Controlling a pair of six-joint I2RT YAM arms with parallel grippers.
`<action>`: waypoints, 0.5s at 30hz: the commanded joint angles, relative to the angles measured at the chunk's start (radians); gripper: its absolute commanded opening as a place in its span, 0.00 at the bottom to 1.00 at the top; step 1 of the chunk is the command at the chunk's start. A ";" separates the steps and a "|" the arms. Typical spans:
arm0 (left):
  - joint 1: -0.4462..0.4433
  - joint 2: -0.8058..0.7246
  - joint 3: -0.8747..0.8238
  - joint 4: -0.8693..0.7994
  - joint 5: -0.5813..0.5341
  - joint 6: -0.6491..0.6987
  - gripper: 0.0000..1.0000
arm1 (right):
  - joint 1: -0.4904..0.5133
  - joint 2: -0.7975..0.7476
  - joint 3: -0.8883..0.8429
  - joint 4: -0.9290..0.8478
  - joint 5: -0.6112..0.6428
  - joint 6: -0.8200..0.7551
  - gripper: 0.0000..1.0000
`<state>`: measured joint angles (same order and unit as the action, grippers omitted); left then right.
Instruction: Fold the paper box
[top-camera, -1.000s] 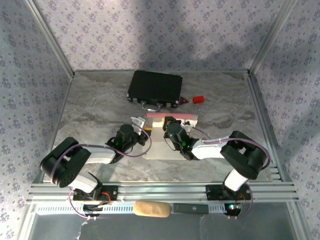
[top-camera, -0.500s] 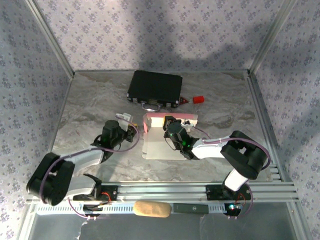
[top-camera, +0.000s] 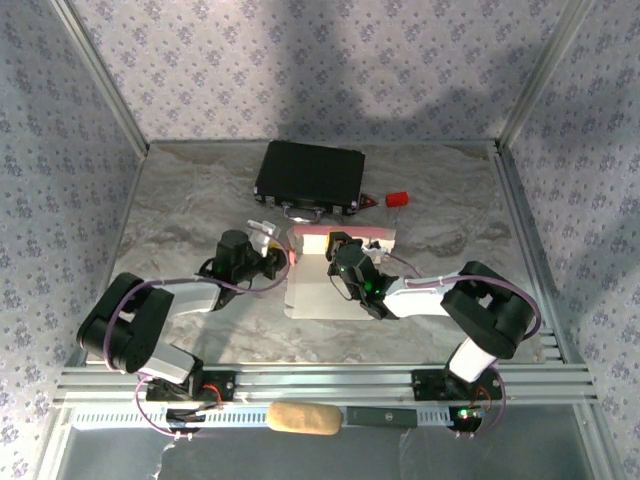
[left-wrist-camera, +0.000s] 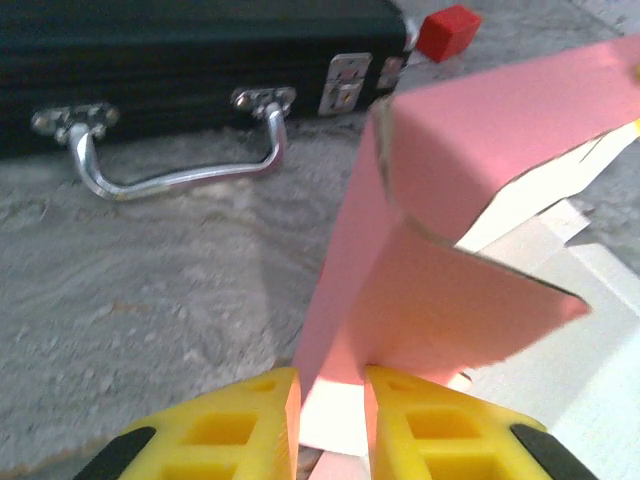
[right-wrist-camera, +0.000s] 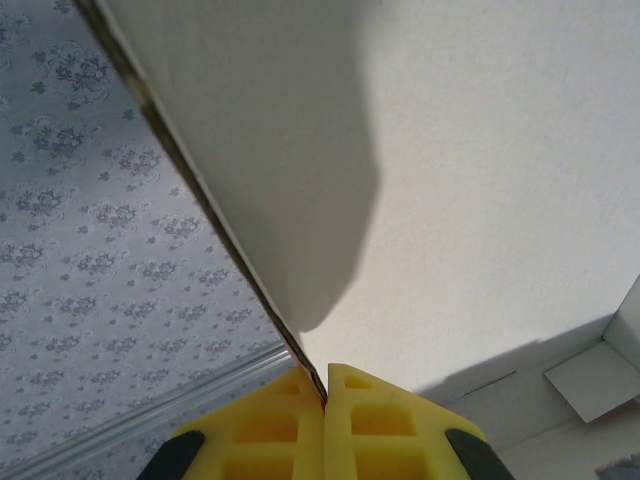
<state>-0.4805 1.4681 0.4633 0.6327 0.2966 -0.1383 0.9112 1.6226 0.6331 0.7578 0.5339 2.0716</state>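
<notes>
The paper box (top-camera: 320, 290) lies half-formed at the table's middle, pale inside, with its pink back wall and left wall standing. My left gripper (top-camera: 283, 255) is at the box's left side. In the left wrist view its yellow fingers stand a narrow gap apart, astride the foot of the pink wall (left-wrist-camera: 470, 140) and a side flap, the gripper (left-wrist-camera: 332, 385) held above the table. My right gripper (top-camera: 338, 243) is inside the box near the back wall. There the gripper (right-wrist-camera: 325, 385) is shut on the edge of a pale card panel (right-wrist-camera: 480, 150).
A black hard case (top-camera: 310, 175) with metal latches and handle (left-wrist-camera: 180, 50) lies just behind the box. A tiny red block (top-camera: 397, 199) sits to its right, also in the left wrist view (left-wrist-camera: 448, 30). Metal frame rails border the grey marbled table.
My left gripper swung out to the left away from the box, then came back to its left wall. That wall now stands up pink. The right gripper has stayed put.
</notes>
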 joint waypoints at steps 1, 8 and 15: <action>-0.014 0.035 0.050 0.039 0.057 0.035 0.24 | 0.006 0.063 -0.032 -0.194 -0.076 -0.011 0.00; -0.036 0.086 0.077 0.049 0.056 0.045 0.22 | 0.005 0.066 -0.032 -0.189 -0.083 -0.016 0.00; -0.075 0.092 0.068 0.105 0.026 0.037 0.26 | 0.004 0.066 -0.032 -0.190 -0.086 -0.018 0.00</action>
<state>-0.5262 1.5417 0.5144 0.6682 0.3054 -0.1127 0.9043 1.6310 0.6350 0.7715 0.5308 2.0605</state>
